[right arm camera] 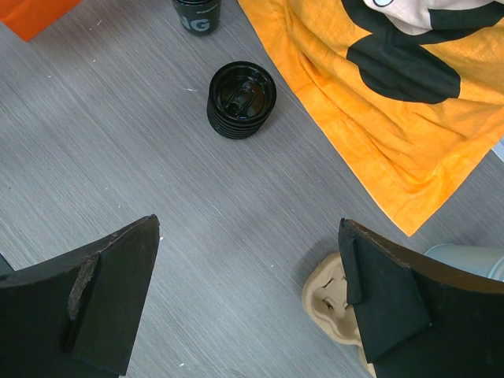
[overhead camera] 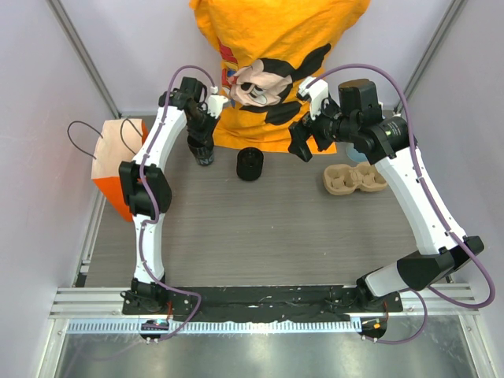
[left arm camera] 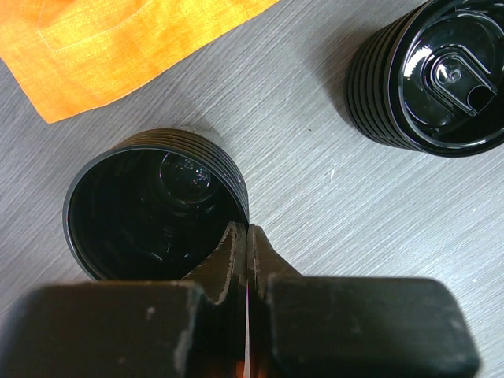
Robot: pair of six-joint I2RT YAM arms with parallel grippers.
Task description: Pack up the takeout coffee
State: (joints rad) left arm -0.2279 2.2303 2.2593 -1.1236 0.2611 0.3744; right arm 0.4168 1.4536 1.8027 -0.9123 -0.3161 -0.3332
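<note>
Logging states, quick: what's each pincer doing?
Left pincer: shut on the rim of the open black ribbed cup.
Right pincer: open, holding nothing.

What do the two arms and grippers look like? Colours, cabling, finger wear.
The left arm and right arm have white link shells and black joint housings. A thin purple cable loops along each. The left gripper and right gripper have matte black fingers with scuffed, chipped pale edges. No markings are legible.

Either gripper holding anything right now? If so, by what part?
Left gripper pinches the open black cup by the near wall of its rim. Right gripper is open, holding nothing.
</note>
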